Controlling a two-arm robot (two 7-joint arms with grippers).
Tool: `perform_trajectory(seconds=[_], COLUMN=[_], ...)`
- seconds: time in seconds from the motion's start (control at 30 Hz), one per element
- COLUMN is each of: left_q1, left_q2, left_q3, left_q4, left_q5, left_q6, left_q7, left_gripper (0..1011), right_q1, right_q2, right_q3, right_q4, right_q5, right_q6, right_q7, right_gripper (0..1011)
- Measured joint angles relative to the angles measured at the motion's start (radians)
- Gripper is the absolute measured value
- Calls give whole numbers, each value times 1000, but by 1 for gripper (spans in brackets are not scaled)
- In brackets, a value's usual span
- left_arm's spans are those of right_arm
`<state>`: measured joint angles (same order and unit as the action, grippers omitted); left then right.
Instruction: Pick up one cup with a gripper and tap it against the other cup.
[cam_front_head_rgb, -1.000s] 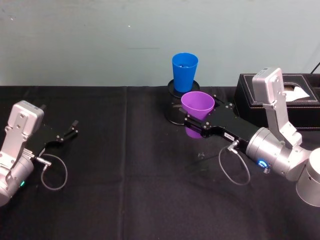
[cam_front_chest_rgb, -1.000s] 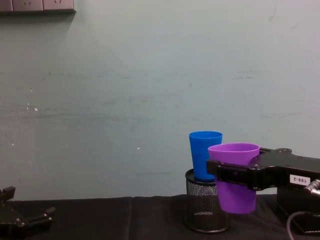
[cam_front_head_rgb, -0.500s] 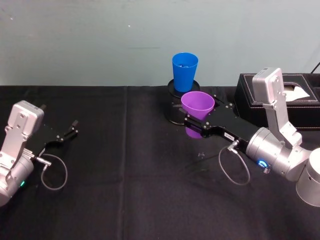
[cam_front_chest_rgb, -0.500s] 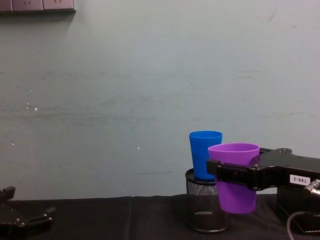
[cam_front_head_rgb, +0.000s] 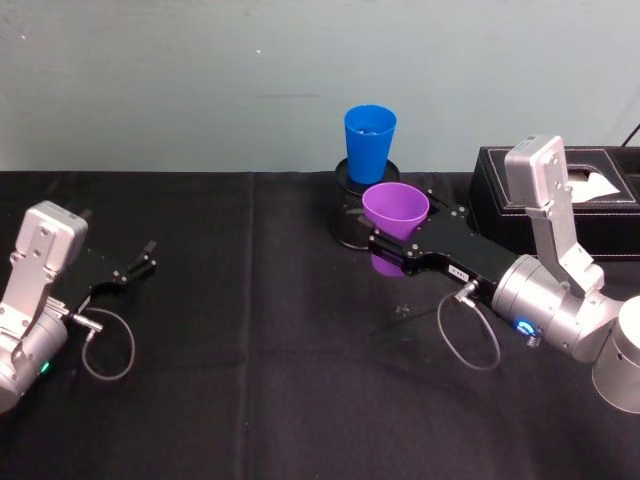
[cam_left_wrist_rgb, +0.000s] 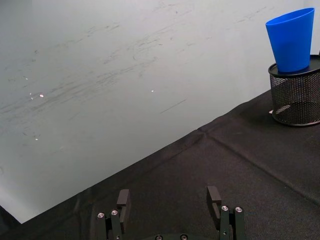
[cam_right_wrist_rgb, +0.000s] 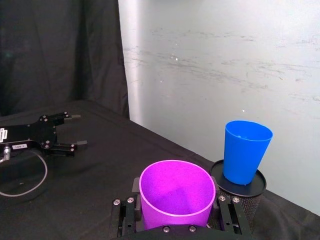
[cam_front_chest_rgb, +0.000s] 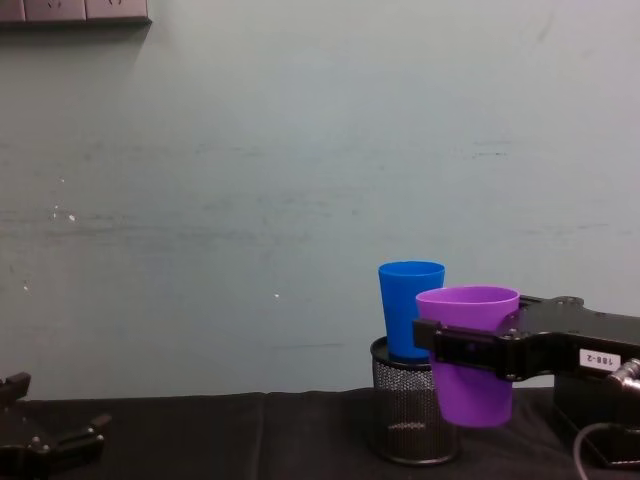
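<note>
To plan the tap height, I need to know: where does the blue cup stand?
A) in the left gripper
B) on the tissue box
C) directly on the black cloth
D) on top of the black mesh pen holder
D: the blue cup stands upright on top of the mesh pen holder, and the right gripper holds the purple cup beside it.

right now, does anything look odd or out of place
The blue cup is perched on the black wire-mesh pen holder, not on the table. The right gripper holds the purple cup upright; the left gripper rests parked. Nothing spilled.
</note>
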<state>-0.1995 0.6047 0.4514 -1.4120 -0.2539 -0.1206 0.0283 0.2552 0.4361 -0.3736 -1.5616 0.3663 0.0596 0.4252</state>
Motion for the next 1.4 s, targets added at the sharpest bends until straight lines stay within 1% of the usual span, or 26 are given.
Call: perform_trajectory(seconds=[1.23, 1.33, 1.4], left_q1=[0, 0, 0], left_q2=[0, 0, 0], left_q3=[0, 0, 0], left_q4=[0, 0, 0], left_q5=[0, 0, 0], left_q6=[0, 0, 0], left_q7=[0, 0, 0], left_gripper=[1000, 1000, 1000], right_q1=[0, 1, 5], right_q2=[0, -2, -9], right_q3=[0, -2, -4], right_q4=[0, 5, 23], right_q5=[0, -9, -16], right_q6=[0, -3, -5], right_q7=[0, -5, -12], right_gripper=[749, 749, 749])
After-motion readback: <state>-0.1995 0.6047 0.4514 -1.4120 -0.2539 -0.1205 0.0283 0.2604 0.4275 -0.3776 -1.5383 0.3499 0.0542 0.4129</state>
